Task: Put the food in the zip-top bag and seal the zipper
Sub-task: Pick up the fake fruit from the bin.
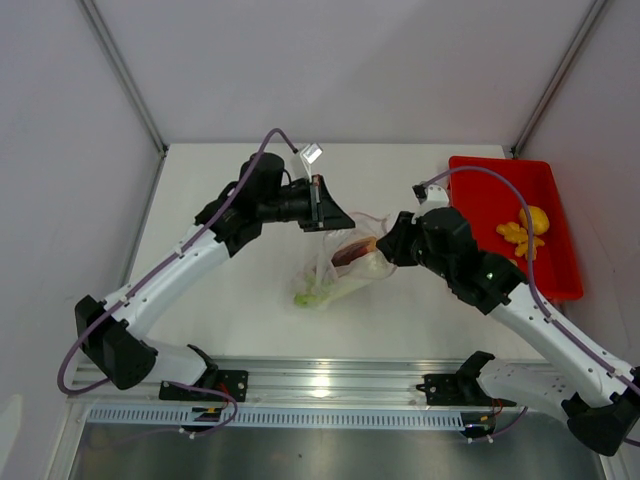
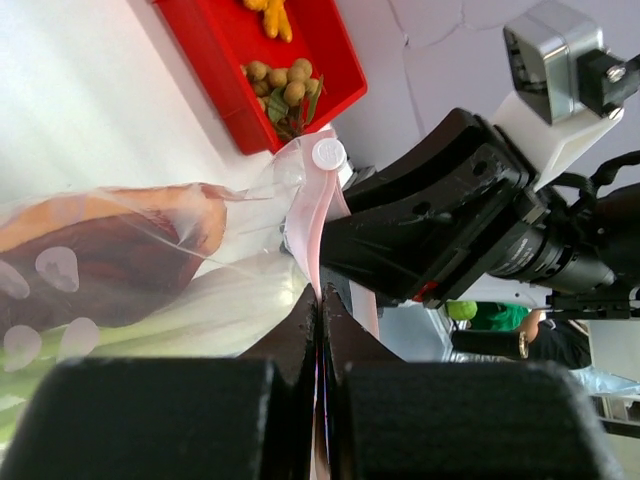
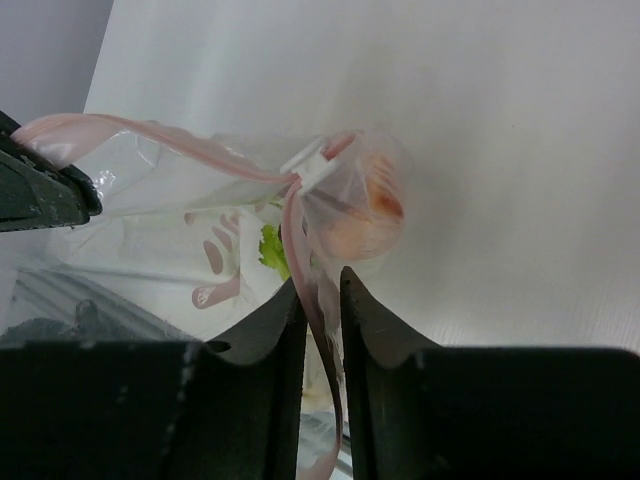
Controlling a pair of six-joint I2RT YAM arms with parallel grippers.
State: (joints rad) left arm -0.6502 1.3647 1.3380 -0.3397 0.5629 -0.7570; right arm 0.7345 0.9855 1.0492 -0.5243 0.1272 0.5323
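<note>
Step in hand: work on the zipper (image 3: pixel 180 145), judged as the sealing stage, though whether the mouth is being closed or held open cannot be told
Bag (image 1: pixel 325 275): centre of the top view, hanging above the table (image 1: pixel 230 300) between the two grippers, its zipper edge lifted
Contents: leek (image 2: pixel 150 335), dark red piece (image 2: pixel 90 270) and orange slice (image 3: pixel 365 215) show through the plastic
Outstanding food: lemon (image 1: pixel 537 218), yellow knobbly piece and bunch (image 1: pixel 513 234) lie in the tray (image 1: pixel 565 270), right side of the top view, well apart from the bag
Left gripper (image 2: pixel 320 320): jaws together, clamped on one end of the zipper, bottom centre of the left wrist view
Right gripper (image 3: pixel 322 300): jaws a narrow gap apart, the pink strip running down between them; no pinch seen yet
Slider (image 2: pixel 327 153): white tab on the strip, between the two grippers, just above the right fingers
Progress, judged: part filled; three pieces not bagged, zipper not seen shut along its length
Next move calls for: right jaws to close firmly on the strip or slider while the left anchors its end, then a steady pull along the strip
Risk, judged: thin strip may slip out of the right jaws; sealing now would leave lemon, yellow knobbly piece and bunch outside
</note>
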